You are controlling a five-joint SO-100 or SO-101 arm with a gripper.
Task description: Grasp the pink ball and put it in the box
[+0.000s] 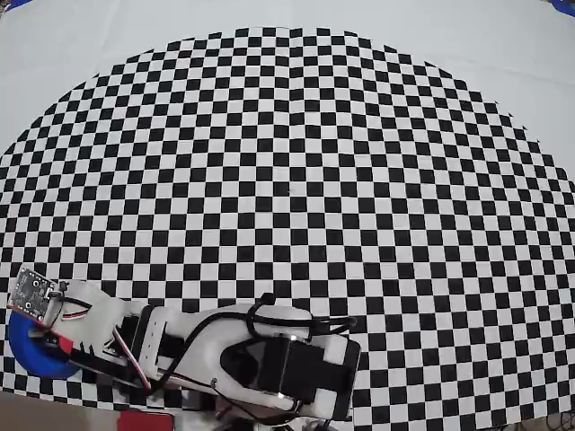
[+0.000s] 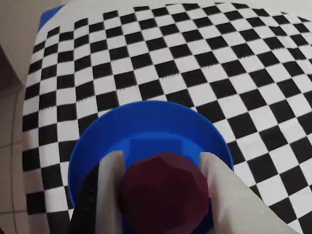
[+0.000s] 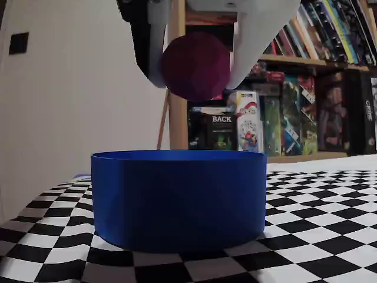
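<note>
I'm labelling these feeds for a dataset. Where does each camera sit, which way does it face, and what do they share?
Overhead view: above the checkered mat, looking down; arm at bottom, over the box.
Wrist view: on the arm, looking down past the gripper and pink ball into the box.
Fixed view: at table level, facing bookshelves; gripper with ball above the box.
Shared: all show the box; wrist and fixed views show the ball.

Overhead view: we look straight down on the checkered mat (image 1: 296, 180). Wrist view: close, down onto the box (image 2: 146, 122). Fixed view: table-level, near the box (image 3: 177, 200), facing bookshelves (image 3: 306, 88).
</note>
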